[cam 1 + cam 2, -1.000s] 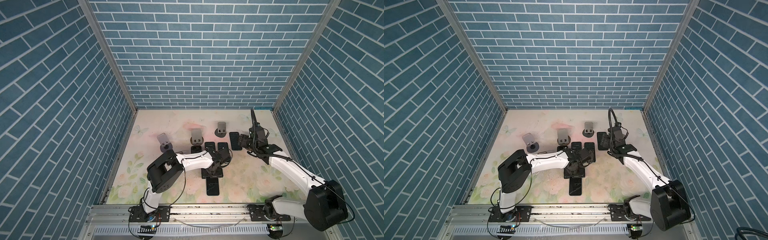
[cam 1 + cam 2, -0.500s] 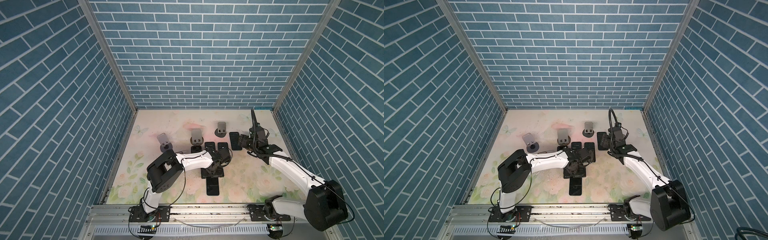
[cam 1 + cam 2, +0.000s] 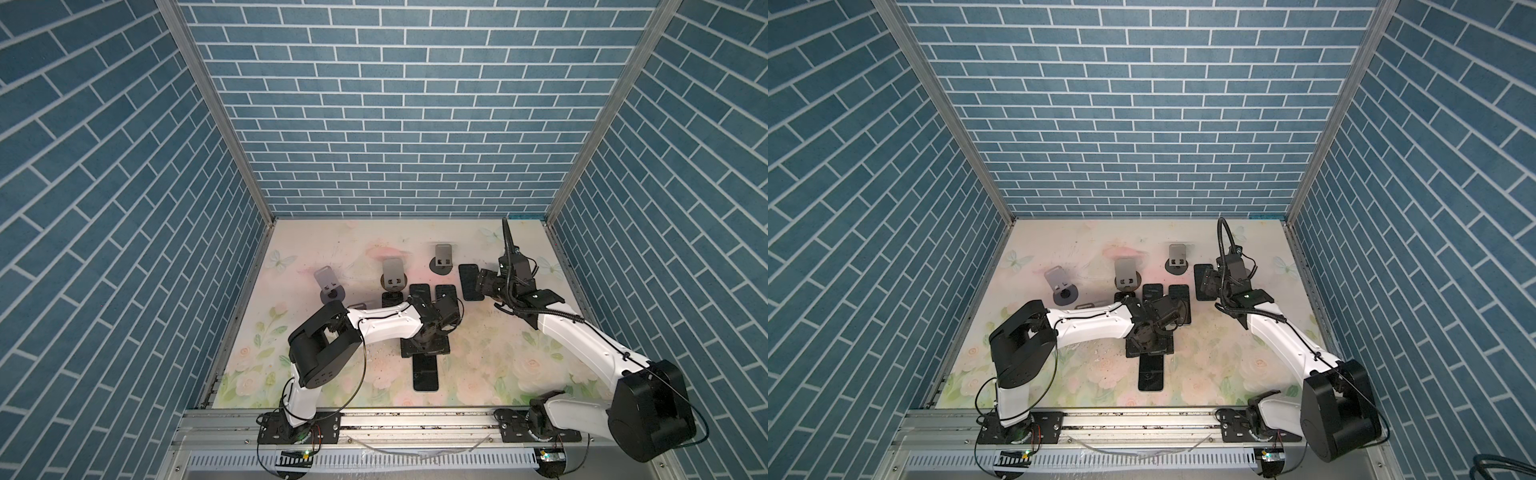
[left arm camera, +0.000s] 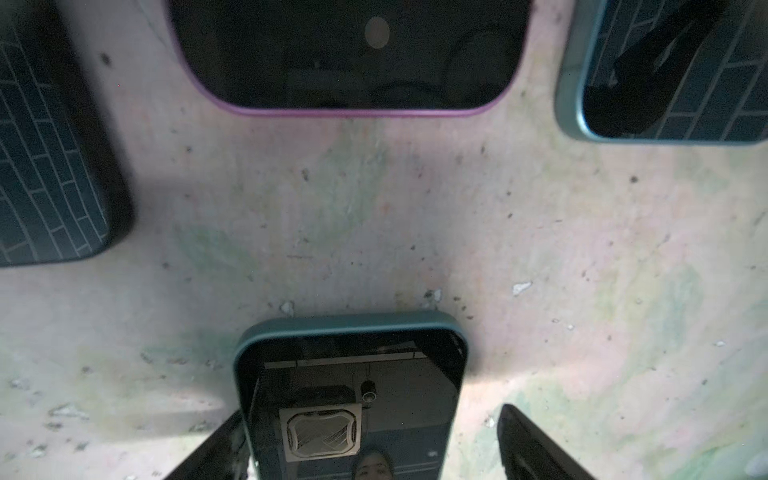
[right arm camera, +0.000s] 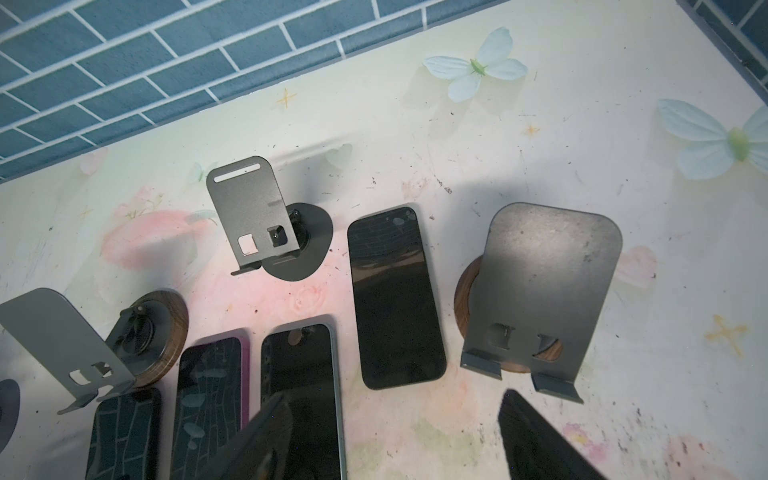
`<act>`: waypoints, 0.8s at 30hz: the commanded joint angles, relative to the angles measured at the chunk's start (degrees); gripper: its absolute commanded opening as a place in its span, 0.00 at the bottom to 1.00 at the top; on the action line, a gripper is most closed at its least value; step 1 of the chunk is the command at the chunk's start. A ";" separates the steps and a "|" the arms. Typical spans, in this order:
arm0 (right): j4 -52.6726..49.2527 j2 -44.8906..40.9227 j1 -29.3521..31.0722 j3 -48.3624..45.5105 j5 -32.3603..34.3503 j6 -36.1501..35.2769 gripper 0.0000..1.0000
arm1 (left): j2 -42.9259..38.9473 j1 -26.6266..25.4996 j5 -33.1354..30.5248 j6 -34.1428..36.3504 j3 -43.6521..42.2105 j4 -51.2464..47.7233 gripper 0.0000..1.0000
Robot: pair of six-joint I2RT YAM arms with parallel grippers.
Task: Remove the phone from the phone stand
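In the left wrist view a teal-cased phone (image 4: 351,395) lies between the jaws of my left gripper (image 4: 370,411). The jaws are spread. One finger (image 4: 536,449) stands well clear of the phone's edge, and the other finger (image 4: 216,449) is close beside it. In both top views this gripper (image 3: 446,309) (image 3: 1167,313) hovers over the phone and hides part of it. The phone rests on the table. My right gripper (image 5: 395,397) (image 3: 484,286) is open above the table with nothing in it.
Several phones lie flat on the floral table: purple-cased (image 4: 349,62), teal (image 5: 299,374), black (image 5: 395,299) and one near the front (image 3: 426,370). Empty grey stands (image 5: 540,291) (image 5: 253,212) (image 3: 330,280) sit toward the back. Blue brick walls enclose three sides.
My left gripper's jaws have spread wider around the phone. Both arms stay where they were.
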 commanded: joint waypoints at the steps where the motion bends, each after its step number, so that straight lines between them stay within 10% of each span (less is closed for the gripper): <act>1: 1.36 -0.88 -0.30 -1.27 -0.36 -0.67 0.80 | -4.20 -0.11 -5.00 2.55 -0.49 -1.03 0.94; 17: 1.76 -2.23 -0.36 -2.40 9.10 -2.66 0.80 | -30.01 -0.22 -35.20 28.44 -6.36 3.76 1.00; 24: -1.74 -3.89 -2.07 -0.16 20.04 -5.27 0.81 | -44.59 12.33 -31.55 36.28 -14.42 10.92 1.00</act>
